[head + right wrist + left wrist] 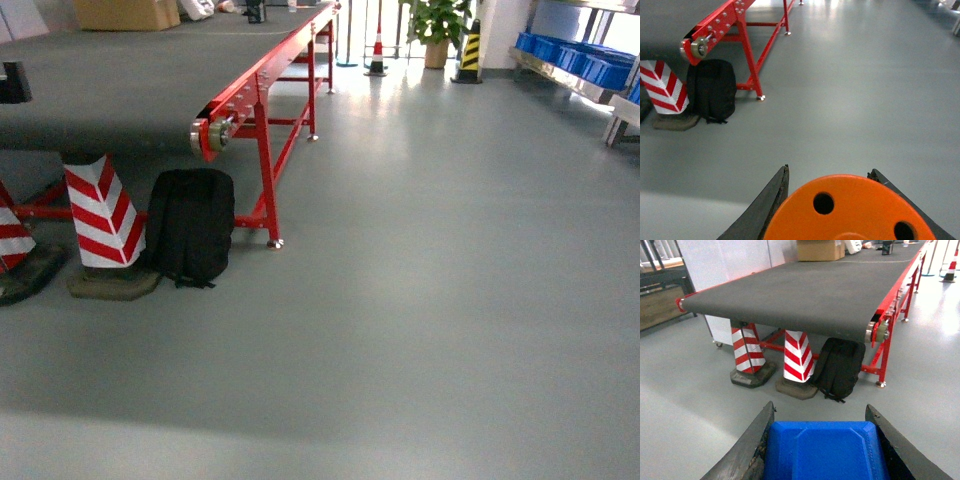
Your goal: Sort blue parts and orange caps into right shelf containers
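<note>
Left gripper: clamping a blue part between both fingers.
Right gripper: pinching an orange cap.
Right shelf containers: sitting on the right shelf at two o'clock, close together.
Risk: either piece is likely slipping loose if the base jolts; a turn toward nine o'clock risks clipping the red conveyor frame.

No readable text, label, brand or number for you in any view, only warning patterns: red-and-white chevrons on the cone under the conveyor, a second chevron cone, black-and-yellow stripes on the far post.
</note>
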Controlling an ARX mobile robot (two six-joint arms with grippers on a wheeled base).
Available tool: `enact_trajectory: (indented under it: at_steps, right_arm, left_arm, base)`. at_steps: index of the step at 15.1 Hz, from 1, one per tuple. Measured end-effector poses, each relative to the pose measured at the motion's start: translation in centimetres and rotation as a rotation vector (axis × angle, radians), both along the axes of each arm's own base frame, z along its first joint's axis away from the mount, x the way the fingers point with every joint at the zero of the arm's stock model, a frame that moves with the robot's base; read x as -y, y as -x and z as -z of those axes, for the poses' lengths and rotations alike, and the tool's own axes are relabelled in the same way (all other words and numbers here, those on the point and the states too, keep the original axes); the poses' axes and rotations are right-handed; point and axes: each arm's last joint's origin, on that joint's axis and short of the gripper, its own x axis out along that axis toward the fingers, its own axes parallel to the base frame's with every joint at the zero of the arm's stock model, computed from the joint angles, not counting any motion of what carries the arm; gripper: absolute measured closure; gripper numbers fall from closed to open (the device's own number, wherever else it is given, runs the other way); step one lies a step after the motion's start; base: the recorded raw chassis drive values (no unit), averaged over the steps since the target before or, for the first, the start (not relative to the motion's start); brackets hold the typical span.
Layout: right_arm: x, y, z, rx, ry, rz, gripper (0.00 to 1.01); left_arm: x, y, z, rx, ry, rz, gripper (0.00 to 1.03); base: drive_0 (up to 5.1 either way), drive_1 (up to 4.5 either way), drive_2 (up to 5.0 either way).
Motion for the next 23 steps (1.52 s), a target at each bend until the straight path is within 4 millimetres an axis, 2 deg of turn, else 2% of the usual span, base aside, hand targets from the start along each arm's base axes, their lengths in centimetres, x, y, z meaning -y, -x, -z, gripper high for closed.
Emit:
enact_trajectory:
  at_steps: [23]
  right_arm:
    - [0.06,-0.01,0.05,-0.004,0.001,0.003,0.59]
  left_arm:
    - [0.05,-0.01,0.04,-0.003,-0.001,0.004,0.62]
  base:
    - [2.7,2.16,-5.0]
